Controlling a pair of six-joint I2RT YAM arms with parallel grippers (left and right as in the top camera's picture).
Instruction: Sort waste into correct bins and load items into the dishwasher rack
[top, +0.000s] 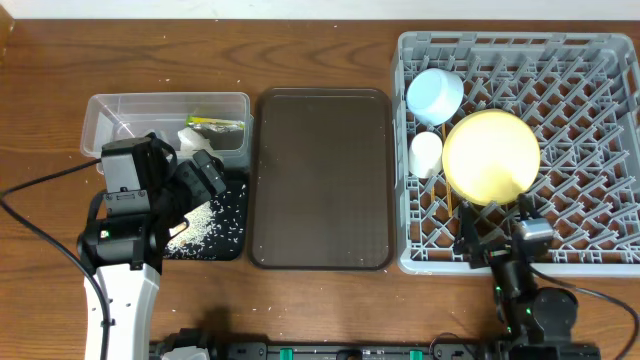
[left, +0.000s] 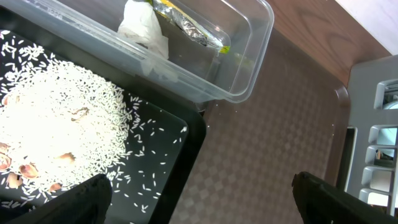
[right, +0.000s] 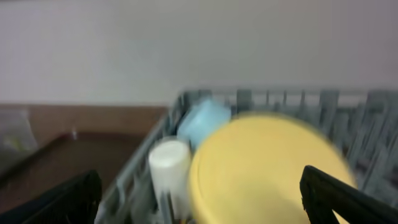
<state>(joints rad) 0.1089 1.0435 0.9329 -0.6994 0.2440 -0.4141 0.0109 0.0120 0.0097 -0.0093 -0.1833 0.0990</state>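
No text, label, brand name, number or sign can be read in any of the three views. The snack wrapper (left: 189, 26), lying in the clear tub (left: 252, 68), is shown only as creased silver foil with green and yellow edges, and no lettering can be made out on it from the left wrist view or from overhead. The right wrist view is blurred, and nothing legible is shown there.
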